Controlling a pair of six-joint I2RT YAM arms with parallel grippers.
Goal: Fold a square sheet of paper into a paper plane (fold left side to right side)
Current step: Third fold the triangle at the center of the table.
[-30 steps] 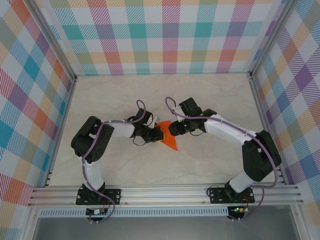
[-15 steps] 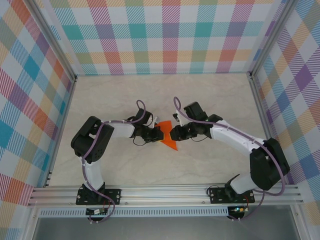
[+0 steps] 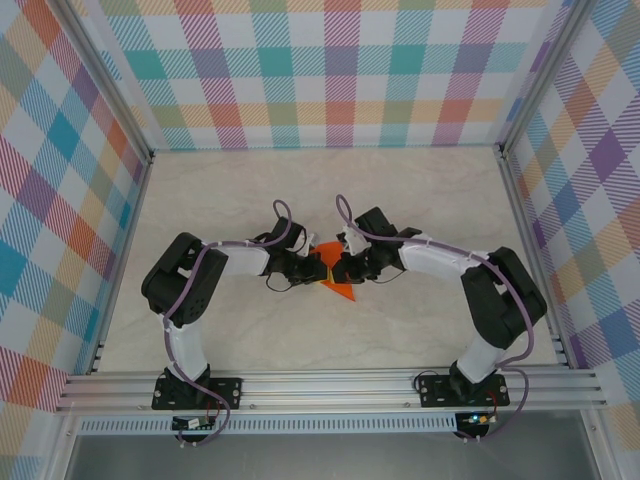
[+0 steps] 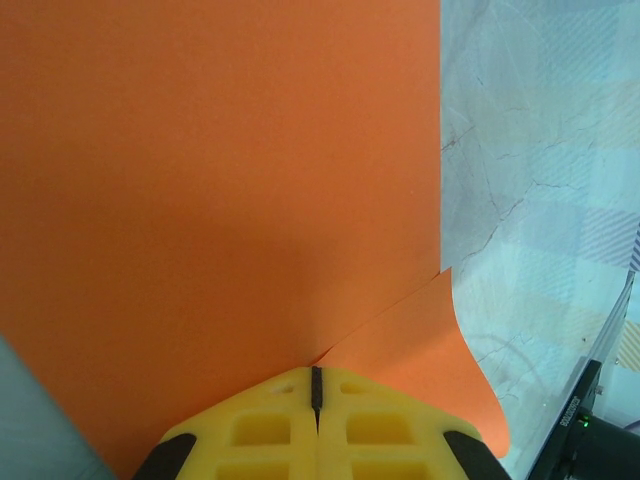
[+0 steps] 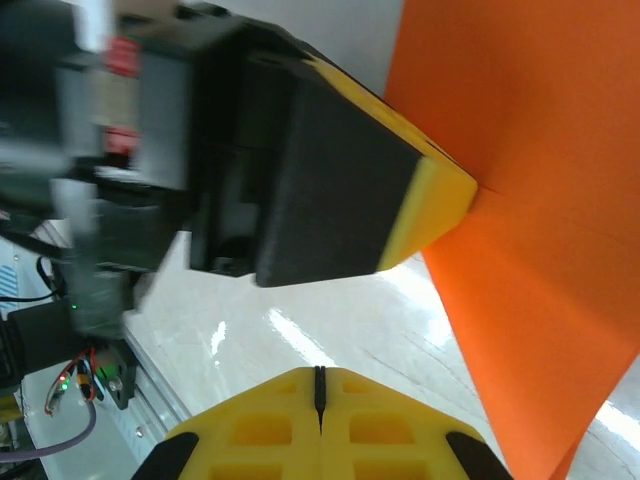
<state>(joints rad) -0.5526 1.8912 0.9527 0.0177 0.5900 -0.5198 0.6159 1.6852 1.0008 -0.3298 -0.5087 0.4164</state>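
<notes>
Orange square sheet of paper (image 3: 343,291) stays pinched in left tool (image 3: 318,270) over tabletop (image 3: 400,200) as right tool (image 3: 340,270), half-open a sec ago, shuts alongside, apparently empty, so L-to-R fold prob. still pending.

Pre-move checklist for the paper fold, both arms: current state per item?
1. Left gripper shut on the square sheet of paper: ok, the sheet meets its closed tips.
2. Right gripper gripping the sheet: not ok, it is shut with nothing seen between its fingers, and the sheet lies below it.
3. Room between the two grippers: not ok, in the top view their tips almost meet above the sheet.
4. Sheet lying flat: not ok, a loose flap juts out beside the left tips.
5. Crease pressed: cannot tell.
6. Sheet well inside the table: ok, near its middle.
</notes>
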